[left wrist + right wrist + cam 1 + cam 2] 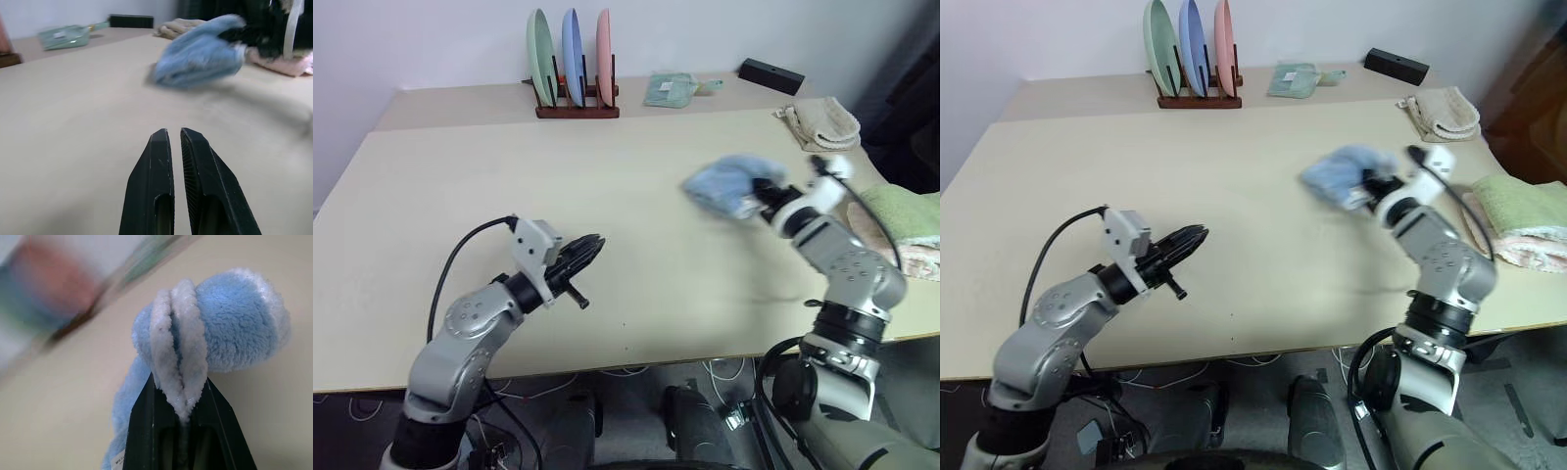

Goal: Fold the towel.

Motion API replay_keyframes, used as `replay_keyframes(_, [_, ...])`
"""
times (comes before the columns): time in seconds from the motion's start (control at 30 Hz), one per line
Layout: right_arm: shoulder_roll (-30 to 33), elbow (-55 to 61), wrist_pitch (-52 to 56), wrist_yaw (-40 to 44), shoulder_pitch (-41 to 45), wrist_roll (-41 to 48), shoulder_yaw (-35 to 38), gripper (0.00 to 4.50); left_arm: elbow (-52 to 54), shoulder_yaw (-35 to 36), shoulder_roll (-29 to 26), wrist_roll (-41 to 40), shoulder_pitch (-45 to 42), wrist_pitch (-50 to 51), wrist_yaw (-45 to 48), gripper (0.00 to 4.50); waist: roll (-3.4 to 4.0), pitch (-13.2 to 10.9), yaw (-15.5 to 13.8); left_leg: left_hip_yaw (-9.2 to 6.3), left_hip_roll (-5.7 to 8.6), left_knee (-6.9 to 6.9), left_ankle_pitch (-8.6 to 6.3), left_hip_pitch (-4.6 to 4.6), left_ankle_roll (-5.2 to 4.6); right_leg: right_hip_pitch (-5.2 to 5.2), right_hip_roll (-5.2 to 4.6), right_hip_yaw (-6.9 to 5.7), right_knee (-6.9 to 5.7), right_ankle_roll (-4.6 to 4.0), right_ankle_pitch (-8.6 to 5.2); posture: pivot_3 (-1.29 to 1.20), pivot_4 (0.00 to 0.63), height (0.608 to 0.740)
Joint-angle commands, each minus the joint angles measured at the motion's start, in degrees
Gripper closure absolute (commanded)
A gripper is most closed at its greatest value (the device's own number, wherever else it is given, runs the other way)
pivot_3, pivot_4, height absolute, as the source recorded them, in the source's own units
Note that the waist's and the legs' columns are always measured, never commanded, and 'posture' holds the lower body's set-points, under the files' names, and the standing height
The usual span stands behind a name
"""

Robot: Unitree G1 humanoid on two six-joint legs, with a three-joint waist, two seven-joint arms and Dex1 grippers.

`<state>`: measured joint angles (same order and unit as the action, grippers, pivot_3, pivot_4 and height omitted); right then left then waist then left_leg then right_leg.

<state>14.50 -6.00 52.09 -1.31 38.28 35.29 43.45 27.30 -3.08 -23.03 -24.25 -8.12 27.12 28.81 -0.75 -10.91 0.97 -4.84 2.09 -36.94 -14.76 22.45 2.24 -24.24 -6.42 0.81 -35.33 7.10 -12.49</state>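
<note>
Your right gripper is clamped on the whitish edge trim of the light blue terry towel, bunched above the beige table's right side. A small white tag on the towel is unreadable. Your left gripper is closed, empty.

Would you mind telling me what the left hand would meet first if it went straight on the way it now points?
Probably the towel gripped by the right hand; the left hand points across bare table toward it.

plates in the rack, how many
3, upright side by side in the wooden rack at the table's far edge: green plate, blue plate, pink plate.
</note>
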Motion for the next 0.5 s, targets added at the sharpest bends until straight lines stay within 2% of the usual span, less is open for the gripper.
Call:
replay_keyframes(0.03, [-0.26,-1.99,-0.66,-7.09,0.03,2.04,4.76,4.49,-1.99,-1.26,1.45,1.27,-2.83,-2.59,0.55,4.15,0.02,0.0,0.23,0.01,-0.01,0.01,0.0,-0.01,-0.01,0.0,0.0,0.0,0.0,0.0,0.0,0.0,0.15,0.74])
replay_keyframes(0.3, [-2.38,2.94,1.96,-13.65,-3.76,6.35,6.21,4.49,-3.86,-3.62,2.19,2.89,-3.58,-4.15,2.57,4.15,0.15,-0.01,0.09,0.06,-0.02,0.0,0.0,-0.01,-0.03,-0.01,0.0,0.05,-0.01,0.02,0.01,0.0,0.15,0.74])
replay_keyframes(0.4, [-1.87,4.24,2.4,-13.93,-4.74,8.12,5.91,3.51,-4.32,-4.17,2.14,3.53,-3.45,-4.52,3.1,4.15,0.15,-0.01,0.01,0.06,-0.02,-0.02,0.0,0.0,-0.03,0.0,0.0,0.06,0.0,0.01,0.0,0.0,0.15,0.74])
replay_keyframes(0.5, [-0.22,4.73,1.44,-13.16,-5.28,8.44,4.96,2.09,-4.91,-4.47,2.57,3.79,-4.02,-4.61,3.18,4.15,0.16,-0.01,0.04,0.06,-0.01,-0.02,0.0,0.0,-0.03,0.01,0.0,0.06,0.0,0.01,0.0,0.0,0.15,0.74])
